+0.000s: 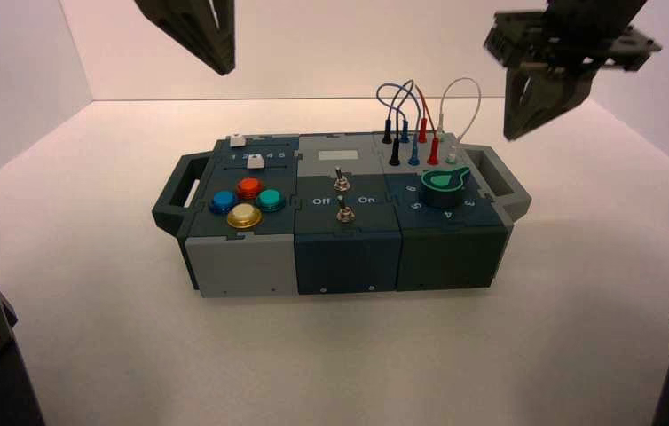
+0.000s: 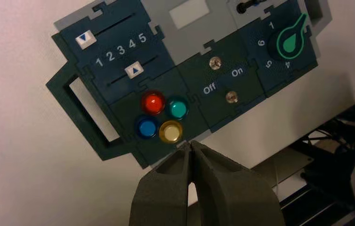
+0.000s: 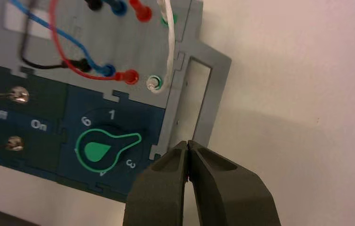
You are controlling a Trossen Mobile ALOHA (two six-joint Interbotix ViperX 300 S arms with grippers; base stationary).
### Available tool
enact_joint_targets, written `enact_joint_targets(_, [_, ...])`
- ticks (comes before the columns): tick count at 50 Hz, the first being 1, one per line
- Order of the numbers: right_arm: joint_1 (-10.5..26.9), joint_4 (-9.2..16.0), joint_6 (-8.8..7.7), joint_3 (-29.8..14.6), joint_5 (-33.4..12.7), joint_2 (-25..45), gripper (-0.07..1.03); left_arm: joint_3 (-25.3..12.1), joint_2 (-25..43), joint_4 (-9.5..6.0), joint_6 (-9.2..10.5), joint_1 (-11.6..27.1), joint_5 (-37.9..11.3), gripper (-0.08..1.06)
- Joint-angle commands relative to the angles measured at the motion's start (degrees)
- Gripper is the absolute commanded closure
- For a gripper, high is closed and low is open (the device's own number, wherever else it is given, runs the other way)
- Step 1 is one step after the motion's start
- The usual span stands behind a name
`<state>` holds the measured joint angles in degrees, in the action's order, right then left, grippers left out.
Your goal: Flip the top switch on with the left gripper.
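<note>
The box [image 2: 67,96] reads "Off", "On" and slider numbers "1 2 3 4 5".

High view: from above and behind, facing the dark blue and grey box [image 1: 340,222] at mid-frame. Left wrist view: nearer, looking down over four coloured round buttons [image 2: 162,117]. Right wrist view: nearest, over green-and-black rotary knob [image 3: 104,151]. Shared by all: silver toggle switches [image 2: 224,79]

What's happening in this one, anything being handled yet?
Nothing is being touched yet. The left gripper hangs shut above the box's near-left edge by the coloured buttons, well short of the top switch in the middle panel. The right gripper hangs shut near the box's right handle, idle.
</note>
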<state>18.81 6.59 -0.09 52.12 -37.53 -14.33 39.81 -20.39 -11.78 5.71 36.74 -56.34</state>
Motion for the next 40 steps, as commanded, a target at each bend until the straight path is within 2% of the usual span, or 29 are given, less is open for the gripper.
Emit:
enact_joint_targets(1, [-0.18,0.18,-0.44,-2.11,-0.26,2.02,0.99,-2.11,0.53,-0.26,0.35,0.44,0.18,1.01])
enact_joint_targets(40, [-0.18,0.26,-1.05,-9.14,-3.08,16.87,0.99,-3.16,6.77,-0.53,0.35,0.79,-0.70,1.01])
